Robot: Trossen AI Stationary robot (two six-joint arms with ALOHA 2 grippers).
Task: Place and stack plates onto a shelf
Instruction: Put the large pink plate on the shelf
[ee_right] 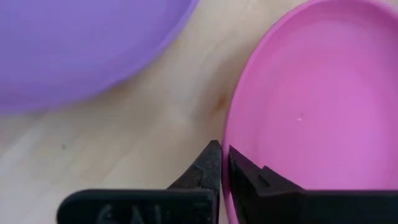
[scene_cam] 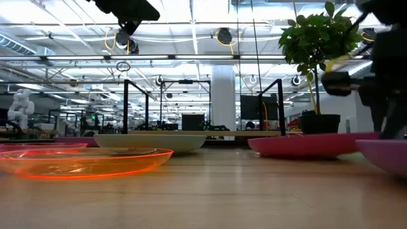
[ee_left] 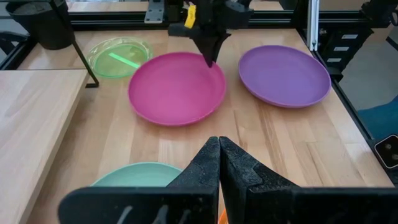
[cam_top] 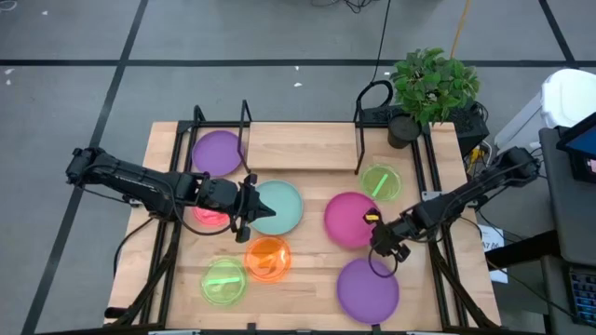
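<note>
My right hand [ee_right: 219, 151] is pinched on the magenta plate's [cam_top: 348, 219] rim; next, lift it toward the shelf [cam_top: 298, 146]. Left hand [ee_left: 219, 144] closed, empty.

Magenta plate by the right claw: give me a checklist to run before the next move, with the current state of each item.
1. Right claw at the rim of the round opaque magenta plastic plate: ok.
2. Right claw's fingers gripping that rim: ok, shut, rim between them.
3. Nothing stacked on the magenta plate: ok.
4. Light-wood shelf plank has free room beside the round purple plate: ok.
5. Left claw away from it, shut over the round teal plate: ok.
</note>
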